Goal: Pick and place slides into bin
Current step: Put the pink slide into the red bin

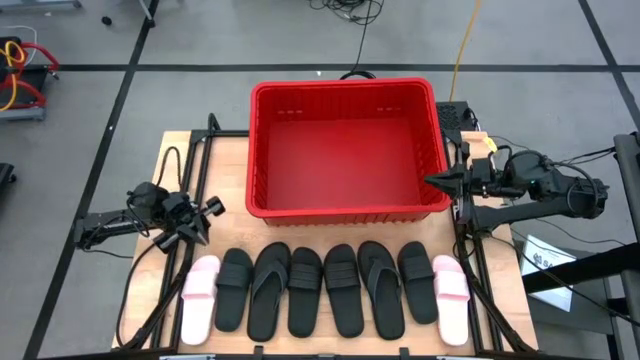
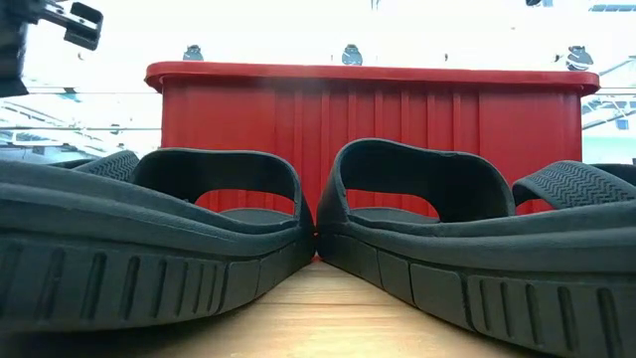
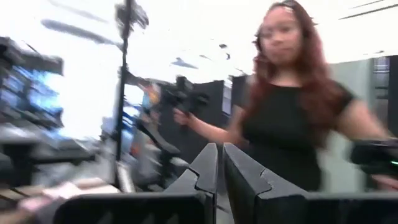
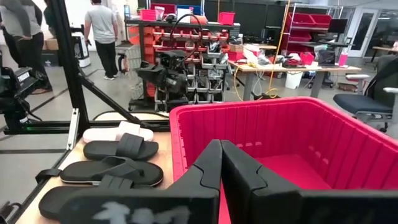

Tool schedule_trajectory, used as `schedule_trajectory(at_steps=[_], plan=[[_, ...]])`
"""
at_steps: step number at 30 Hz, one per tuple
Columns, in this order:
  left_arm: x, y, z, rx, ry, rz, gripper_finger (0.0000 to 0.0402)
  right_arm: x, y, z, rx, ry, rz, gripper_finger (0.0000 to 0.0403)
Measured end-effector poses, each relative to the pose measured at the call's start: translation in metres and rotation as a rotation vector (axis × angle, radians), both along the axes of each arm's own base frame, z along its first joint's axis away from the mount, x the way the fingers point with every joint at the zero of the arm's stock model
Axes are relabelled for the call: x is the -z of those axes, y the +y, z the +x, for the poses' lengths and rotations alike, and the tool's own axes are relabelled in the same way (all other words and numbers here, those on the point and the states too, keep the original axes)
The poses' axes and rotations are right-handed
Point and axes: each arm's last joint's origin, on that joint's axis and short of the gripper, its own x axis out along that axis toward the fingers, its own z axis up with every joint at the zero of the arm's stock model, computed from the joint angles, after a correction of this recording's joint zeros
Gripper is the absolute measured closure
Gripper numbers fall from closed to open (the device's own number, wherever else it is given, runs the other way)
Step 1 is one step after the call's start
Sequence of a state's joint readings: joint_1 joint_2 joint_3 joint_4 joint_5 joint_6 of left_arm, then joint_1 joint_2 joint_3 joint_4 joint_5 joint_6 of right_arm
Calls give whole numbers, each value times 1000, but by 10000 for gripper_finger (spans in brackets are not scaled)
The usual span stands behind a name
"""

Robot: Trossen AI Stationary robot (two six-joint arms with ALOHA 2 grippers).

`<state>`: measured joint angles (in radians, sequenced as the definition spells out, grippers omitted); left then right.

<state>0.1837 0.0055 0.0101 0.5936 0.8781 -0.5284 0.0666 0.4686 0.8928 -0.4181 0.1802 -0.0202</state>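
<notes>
You are working in a robotics lab or workshop, not a home. In the right wrist view, shelving [image 4: 186,37] at the upper middle of the frame carries rows of red parts bins, and a long workbench [image 4: 292,65] at the upper right is cluttered with tools and gear (an office chair [image 4: 367,102] sits at the far right edge). People [image 4: 102,31] stand on the open grey floor at the upper left. The high view shows that floor [image 1: 200,30] marked with dark tape lines, with cables [image 1: 350,12] trailing across the top of the frame. The wooden surface [image 1: 225,165] sits within a black metal frame.
</notes>
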Motion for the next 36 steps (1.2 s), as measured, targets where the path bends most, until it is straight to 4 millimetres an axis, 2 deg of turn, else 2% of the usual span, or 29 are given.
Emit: schedule_trajectory(at_steps=[5,8,16,22,29,36], plan=[[-6,2,1,-105,-22,-34,376,0,0,0,1,-1,9,403],[-16,3,1,-129,43,-26,376,0,0,1,0,-1,10,403],[-71,6,2,-248,322,98,376,0,0,1,0,-3,25,403],[-114,9,10,-288,549,116,376,1,1,1,-27,5,37,403],[-136,10,24,-277,850,132,376,4,1,0,-39,43,25,403],[-149,6,24,-241,1180,92,376,2,2,1,-52,24,25,403]])
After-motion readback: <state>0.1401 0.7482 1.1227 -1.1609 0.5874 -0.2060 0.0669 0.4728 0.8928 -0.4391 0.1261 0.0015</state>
